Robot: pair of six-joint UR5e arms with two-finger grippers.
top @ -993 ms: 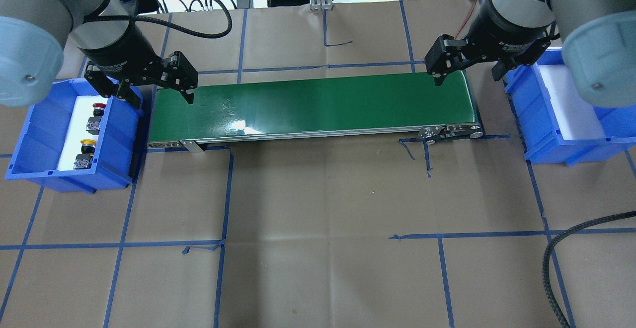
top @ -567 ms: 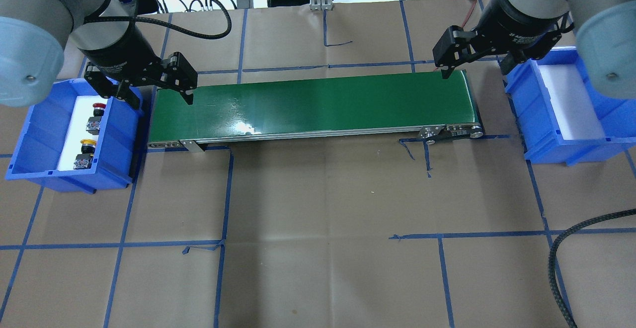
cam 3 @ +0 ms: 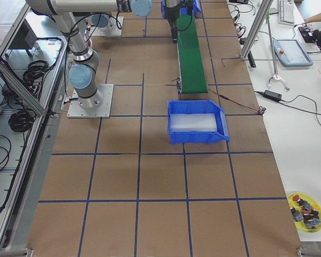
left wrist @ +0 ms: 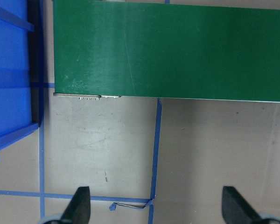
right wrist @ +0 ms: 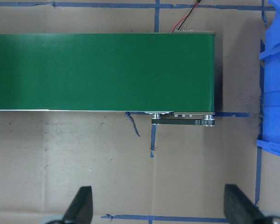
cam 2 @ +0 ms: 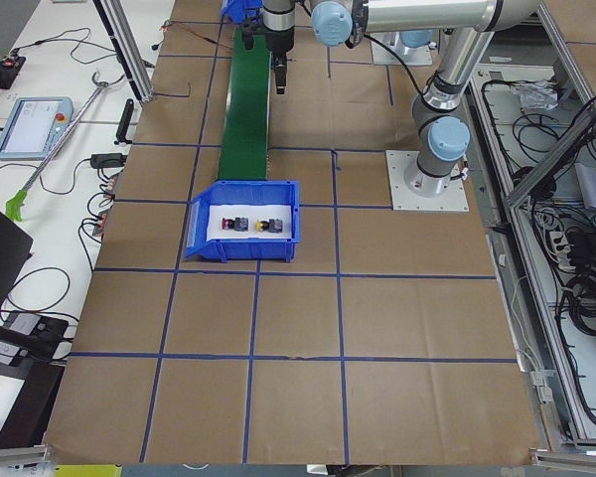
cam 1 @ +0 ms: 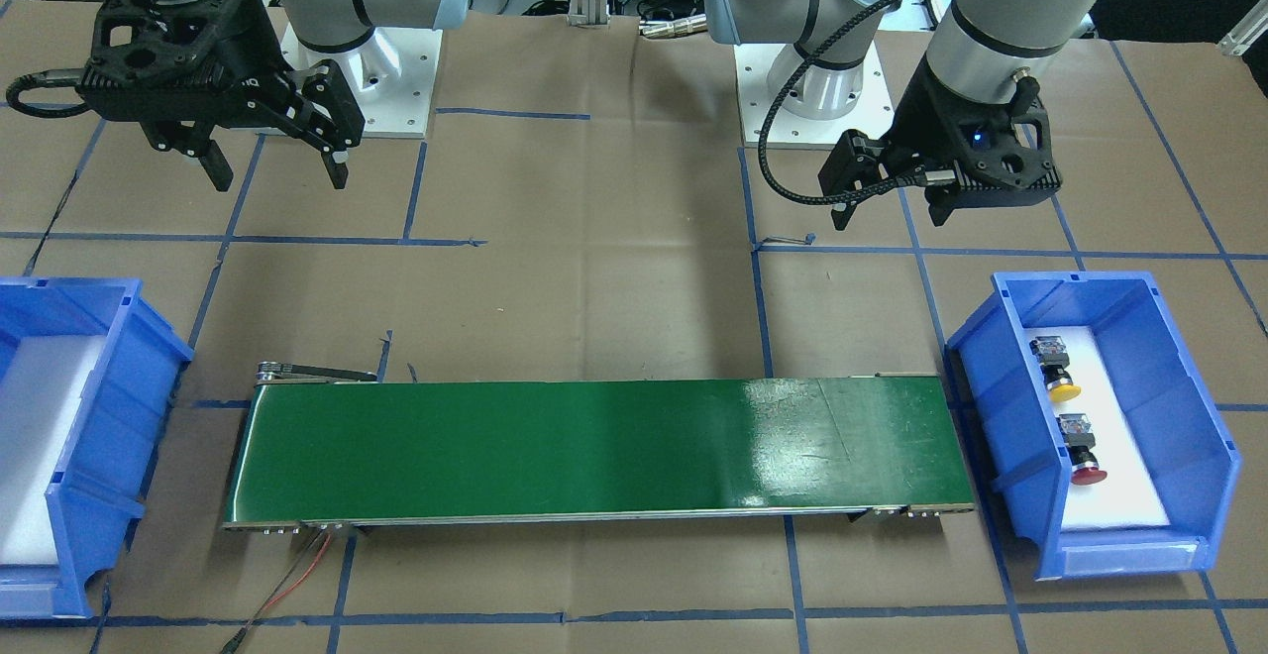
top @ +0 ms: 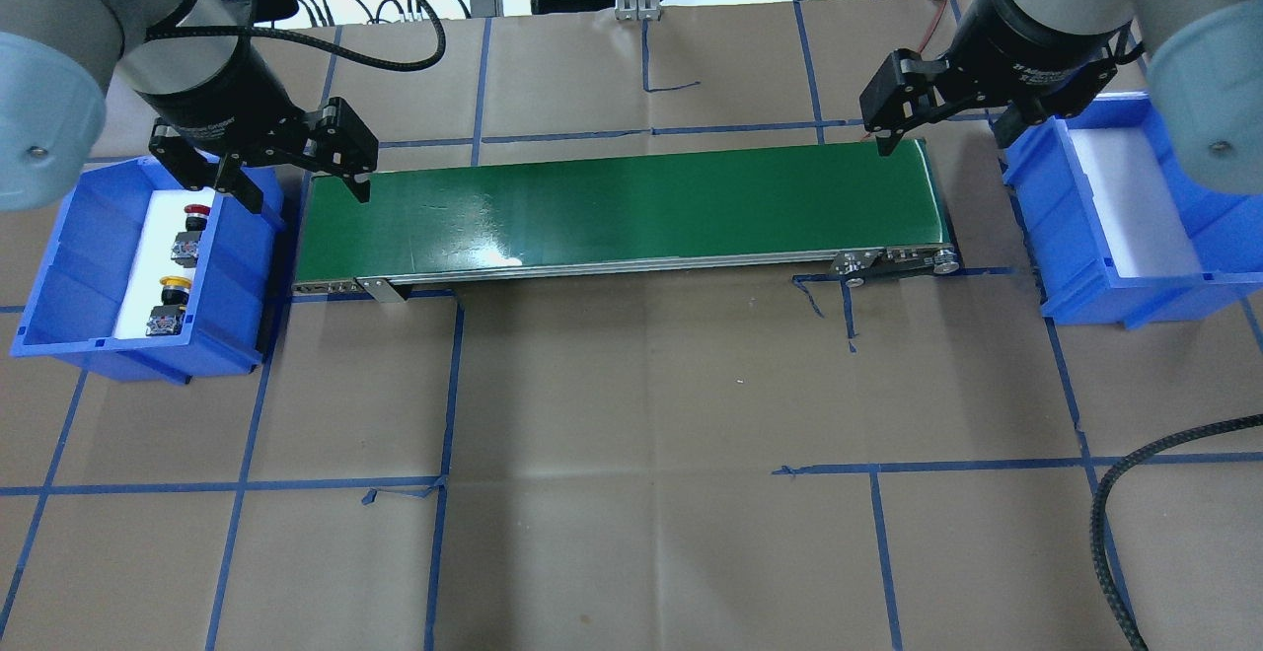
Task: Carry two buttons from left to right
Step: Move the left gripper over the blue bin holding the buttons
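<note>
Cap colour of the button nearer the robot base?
Yellow. The button shows best in the front-facing view.

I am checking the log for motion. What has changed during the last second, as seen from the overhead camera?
The left pincer shifted slightly toward the left bin. The right pincer moved toward the right bin, then held. Both stay open and empty. The red button and yellow button lie unmoved in the left bin.

Bright, even light; belt (top: 622,212) glare
</note>
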